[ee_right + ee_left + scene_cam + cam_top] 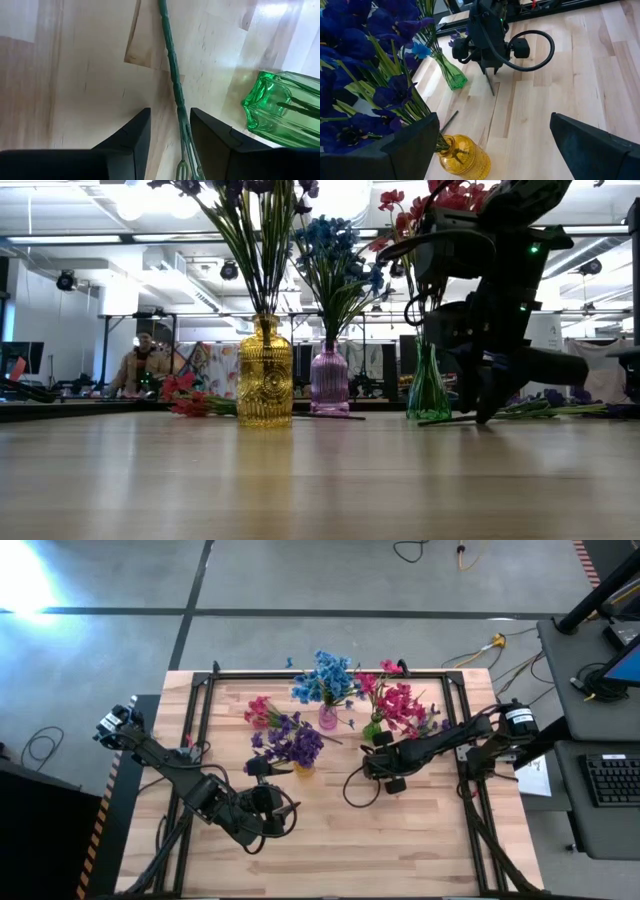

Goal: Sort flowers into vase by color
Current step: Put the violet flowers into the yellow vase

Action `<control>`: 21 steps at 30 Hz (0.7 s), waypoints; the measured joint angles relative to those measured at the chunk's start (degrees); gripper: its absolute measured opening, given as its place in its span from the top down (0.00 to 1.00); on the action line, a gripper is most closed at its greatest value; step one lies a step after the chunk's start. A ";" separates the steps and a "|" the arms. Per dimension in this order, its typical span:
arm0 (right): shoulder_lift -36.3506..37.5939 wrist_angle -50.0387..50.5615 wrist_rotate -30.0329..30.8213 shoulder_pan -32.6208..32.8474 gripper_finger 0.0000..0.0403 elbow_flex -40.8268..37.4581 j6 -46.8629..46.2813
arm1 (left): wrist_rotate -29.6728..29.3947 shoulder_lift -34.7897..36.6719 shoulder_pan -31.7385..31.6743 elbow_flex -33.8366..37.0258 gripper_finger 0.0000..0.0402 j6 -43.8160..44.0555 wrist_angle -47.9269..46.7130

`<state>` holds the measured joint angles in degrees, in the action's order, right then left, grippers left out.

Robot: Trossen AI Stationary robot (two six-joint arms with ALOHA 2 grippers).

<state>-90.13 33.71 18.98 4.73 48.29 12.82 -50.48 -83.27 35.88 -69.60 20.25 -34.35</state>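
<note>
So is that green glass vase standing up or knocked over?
Standing upright: the green vase sits on its base in the low view, red-pink flowers rising from it.

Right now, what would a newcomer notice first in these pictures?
Three glass vases stand in a row: the yellow vase with purple flowers, the pink vase with blue flowers, the green vase with red-pink flowers. Beside the green vase, the right gripper straddles a green stem lying on the table.

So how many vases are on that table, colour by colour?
Yellow vase: 1
Pink vase: 1
Green vase: 1
Total: 3 vases
</note>
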 joint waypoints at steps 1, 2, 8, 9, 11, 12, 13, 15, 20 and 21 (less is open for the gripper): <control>0.00 -0.02 -0.38 -0.05 0.67 0.00 0.23 | 0.00 -0.01 0.02 0.00 0.10 0.00 0.00; 0.00 -0.08 -0.92 -0.27 0.67 0.00 0.30 | 0.00 0.00 0.02 0.00 0.10 0.00 -0.02; 0.02 -0.20 -3.97 -2.16 0.75 0.09 0.62 | 0.00 0.00 0.02 0.00 0.10 0.00 0.01; 0.02 -0.21 -4.32 -2.42 0.77 0.09 0.89 | 0.00 0.00 0.02 0.00 0.10 0.00 0.00; 0.02 -0.34 -4.52 -2.72 0.80 0.09 1.59 | 0.00 0.00 0.02 0.00 0.10 0.00 0.00; 0.02 -0.40 -4.44 -2.76 0.82 0.09 1.93 | 0.00 0.00 0.02 0.00 0.10 0.00 0.02; 0.02 -0.42 -4.46 -2.78 0.83 0.09 2.25 | 0.00 0.00 0.02 0.00 0.10 0.00 0.00; 0.02 -0.37 -4.97 -2.78 0.87 0.09 2.80 | 0.00 0.00 0.02 0.00 0.10 0.00 0.02; 0.17 -0.39 -8.08 -2.32 0.93 0.17 3.43 | 0.00 0.00 0.02 0.00 0.10 0.00 0.00; 0.17 -0.24 -8.50 -2.02 0.95 0.17 3.59 | 0.00 0.00 0.02 0.00 0.10 -0.02 0.00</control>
<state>-89.95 33.48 10.49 2.71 48.47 16.41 -50.48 -83.26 35.90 -69.60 20.23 -34.35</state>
